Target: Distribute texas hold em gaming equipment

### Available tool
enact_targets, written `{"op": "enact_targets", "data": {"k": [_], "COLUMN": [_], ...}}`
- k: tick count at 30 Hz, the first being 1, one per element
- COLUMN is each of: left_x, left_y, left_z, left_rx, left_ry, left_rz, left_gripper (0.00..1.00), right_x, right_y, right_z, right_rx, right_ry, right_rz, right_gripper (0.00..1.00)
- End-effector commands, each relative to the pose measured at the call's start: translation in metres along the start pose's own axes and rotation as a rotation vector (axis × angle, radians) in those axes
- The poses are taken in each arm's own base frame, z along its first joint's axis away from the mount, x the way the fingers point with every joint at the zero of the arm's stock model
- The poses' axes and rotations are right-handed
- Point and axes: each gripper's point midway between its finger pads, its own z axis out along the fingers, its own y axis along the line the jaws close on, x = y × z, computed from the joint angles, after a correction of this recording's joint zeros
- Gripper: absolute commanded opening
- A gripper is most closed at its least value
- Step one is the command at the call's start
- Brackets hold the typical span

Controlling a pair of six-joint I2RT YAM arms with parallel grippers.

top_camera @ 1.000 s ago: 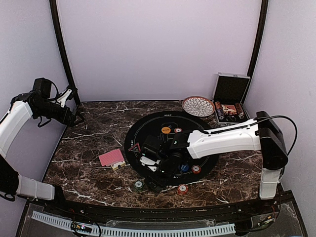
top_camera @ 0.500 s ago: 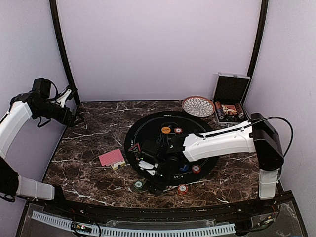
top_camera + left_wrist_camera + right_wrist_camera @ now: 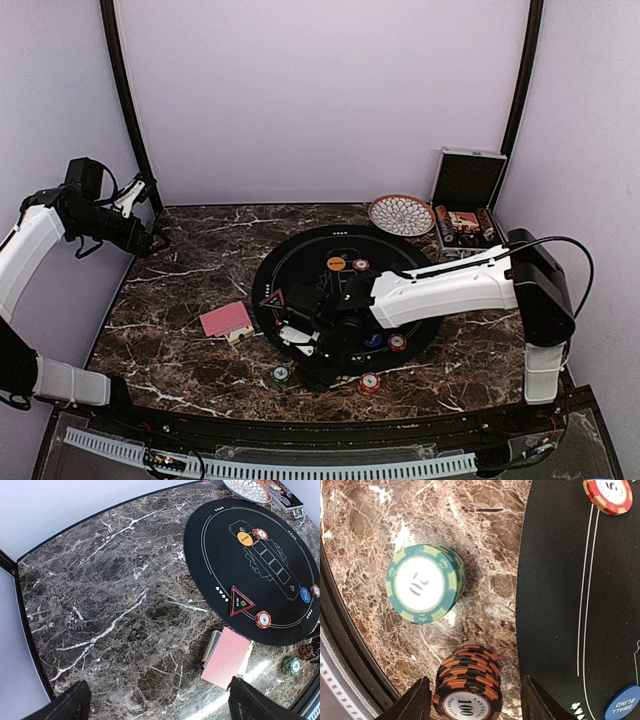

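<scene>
My right gripper [image 3: 480, 700] hangs low over the marble just off the black mat [image 3: 555, 580]. It is open, its fingers [image 3: 415, 702] on either side of a black-and-orange chip stack [image 3: 468, 685], with a gap still showing on the right. A green chip stack [image 3: 425, 582] stands close beside it. A red chip [image 3: 609, 494] and a blue button disc [image 3: 622, 703] lie on the mat. From above, the right gripper [image 3: 315, 352] is at the mat's near-left rim. The pink-backed card deck [image 3: 226, 319] lies left of the mat. My left gripper [image 3: 152, 236] is open, raised at the far left.
A red triangular marker [image 3: 240, 601], an orange disc [image 3: 336, 264] and red chips [image 3: 397, 343] sit on the mat [image 3: 345, 250]. Another red chip [image 3: 370, 382] lies near the front edge. The patterned bowl [image 3: 400, 214] and the open silver case [image 3: 465, 200] stand at the back right.
My right arm has shifted slightly left and its jaws have narrowed around the black-and-orange stack. The left arm has not moved.
</scene>
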Motion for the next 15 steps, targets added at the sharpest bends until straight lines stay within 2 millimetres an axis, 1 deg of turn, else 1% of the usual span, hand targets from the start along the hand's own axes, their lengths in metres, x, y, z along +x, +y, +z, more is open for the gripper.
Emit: {"op": "enact_targets", "data": {"k": [1,6,10,15], "left_x": [-0.005,-0.004,-0.004,-0.003], "left_y": [-0.005,-0.005,-0.006,-0.005], "left_z": [-0.014,-0.014,-0.014,-0.014], "left_rx": [-0.012,-0.014,-0.01,-0.012], "left_ry": [-0.021,-0.021,-0.022,-0.018], "left_rz": [0.027,0.03,0.03,0.031], "left_gripper": [0.99,0.99,0.99,0.99], "right_x": [-0.007,-0.007,-0.01,-0.015], "right_y": [0.009,0.009,0.008,0.008], "right_z": [0.002,0.003,-0.001,-0.013], "right_rx": [-0.006,-0.007,0.001,0.012], "right_ry": [-0.013,-0.014,-0.025,-0.043], "right_rz": [-0.026,-0.026,-0.023,-0.024], "right_gripper": [0.6,0.56,0.45,0.36]}}
